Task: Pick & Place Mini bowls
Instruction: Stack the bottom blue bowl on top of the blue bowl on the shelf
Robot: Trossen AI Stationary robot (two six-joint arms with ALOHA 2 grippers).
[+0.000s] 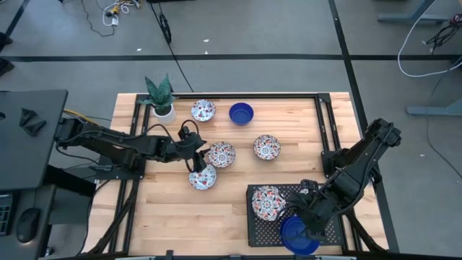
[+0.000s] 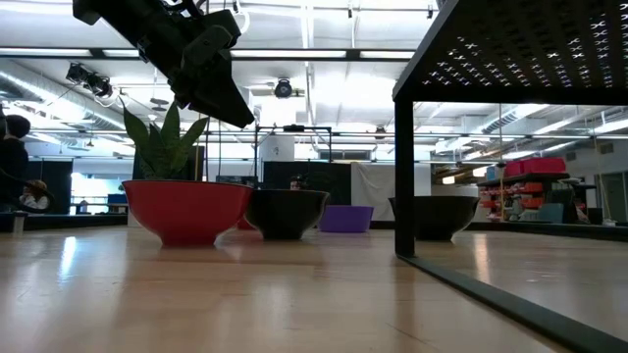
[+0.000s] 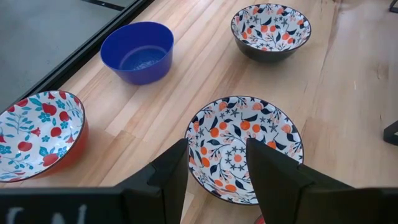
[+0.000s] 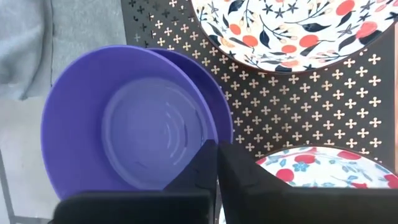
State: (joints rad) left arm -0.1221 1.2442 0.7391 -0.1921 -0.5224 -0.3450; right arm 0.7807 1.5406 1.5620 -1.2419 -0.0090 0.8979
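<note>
Blue bowl (image 1: 298,235) overhangs rack (image 1: 256,230) edge — right gripper (image 1: 309,223) pinching its rim.

Left arm stretched across the table from its left edge, forearm roughly level, wrist over the table's left part. Left gripper (image 1: 200,160) tilted downward, its two dark fingers (image 3: 168,177) parted with a clear gap between them, nothing held. Right arm folded in from the right edge, elbow raised, forearm angled down toward the near right corner. Right gripper (image 1: 307,225) well above the table there, fingers (image 4: 242,180) pressed together with hardly any gap.
</note>
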